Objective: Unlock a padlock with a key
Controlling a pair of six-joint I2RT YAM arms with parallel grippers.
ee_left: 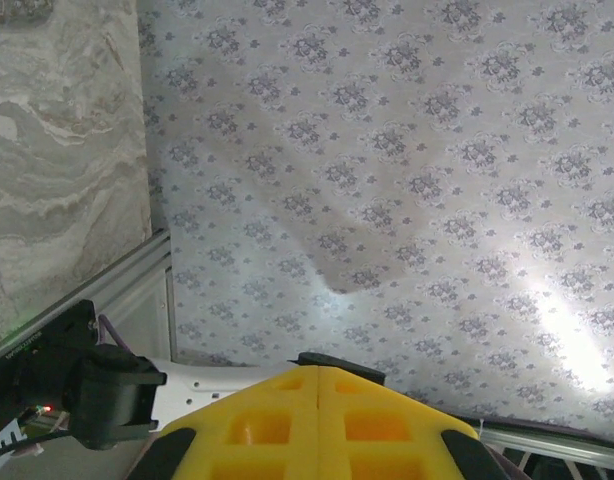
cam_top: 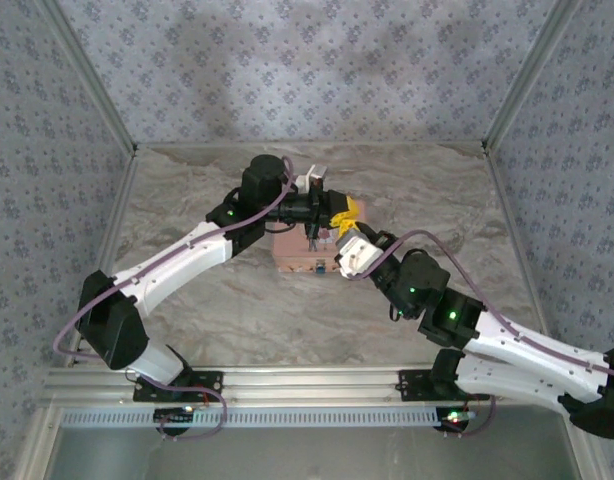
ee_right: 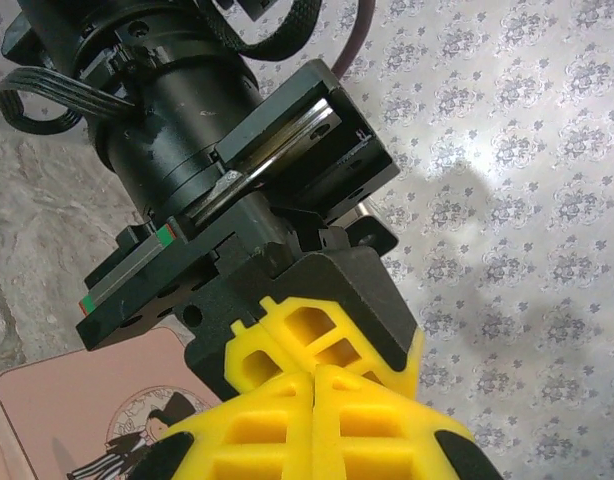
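Top external shows a marbled table (cam_top: pixel 187 190) enclosed by grey floral-papered walls (cam_top: pixel 287 60).

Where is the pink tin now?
The pink tin sits mid-table in the top view, beneath where the left arm and right arm meet; the right wrist view shows its corner at lower left.

The overhead camera looks down from behind the arm bases (cam_top: pixel 177 385) across the whole tabletop (cam_top: pixel 187 190). Both wrist cameras sit close, tilted up at the patterned wall (ee_left: pixel 437 150); overhead and right wrist share the pink tin (ee_right: pixel 47 400).
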